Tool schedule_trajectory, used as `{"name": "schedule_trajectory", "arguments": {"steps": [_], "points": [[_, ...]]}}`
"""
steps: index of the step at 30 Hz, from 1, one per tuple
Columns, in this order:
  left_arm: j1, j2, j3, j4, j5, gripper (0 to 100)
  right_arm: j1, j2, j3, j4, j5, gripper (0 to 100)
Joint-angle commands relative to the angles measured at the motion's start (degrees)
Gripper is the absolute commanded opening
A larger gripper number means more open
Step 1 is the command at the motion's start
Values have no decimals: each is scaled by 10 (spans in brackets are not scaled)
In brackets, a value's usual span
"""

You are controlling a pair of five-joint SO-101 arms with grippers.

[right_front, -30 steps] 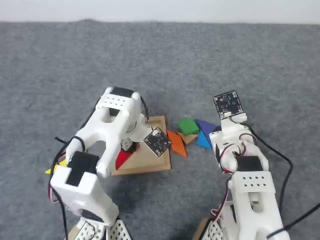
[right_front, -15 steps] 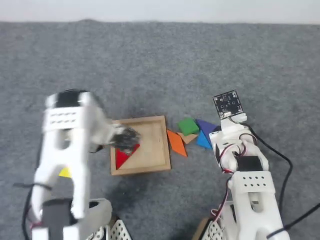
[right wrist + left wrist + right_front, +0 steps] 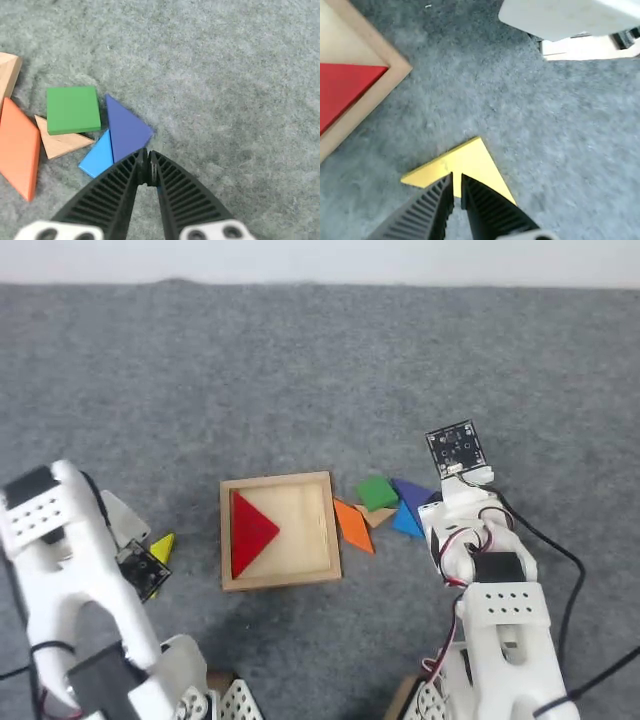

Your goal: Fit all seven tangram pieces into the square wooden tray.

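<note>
Yellow tri [image 3: 470, 160] lies on the carpet [image 3: 400, 370] left of the tray [image 3: 333, 525], apart from it, right under the L gripper [image 3: 457, 182] tips. Jaws nearly together, just a slit, nothing betw them; can't tell if the tips touch it. R gripper [image 3: 148, 169] hangs by the blue tri [image 3: 99, 157] and purple tri [image 3: 127, 130], jaws pressed together, empty. Tray holds one red tri [image 3: 250, 530] along its left wall. Orange piece [image 3: 353, 525], green sq [image 3: 376, 492], tan tri [image 3: 380, 517] cluster just right of the tray.
</note>
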Motion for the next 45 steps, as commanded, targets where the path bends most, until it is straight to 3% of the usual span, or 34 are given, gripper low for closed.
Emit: {"name": "schedule_trajectory", "arguments": {"steps": [1, 10, 18, 34, 38, 45], "points": [[4, 4, 12, -20, -34, 29, 8, -4, -33, -5, 7, 9], [-16, 4, 85, -24, -47, 27, 7, -4, -26, -6, 7, 9], [-15, -1, 146, -159, -49, 29, 8, -4, -25, -7, 7, 9], [-91, -42, 119, -153, -31, 11, 8, -4, -25, -9, 7, 9], [-101, -37, 98, -134, 134, 10, 8, -4, -25, -9, 7, 9], [-98, -37, 62, -157, 669, 10, 8, -4, -25, -9, 7, 9]]}}
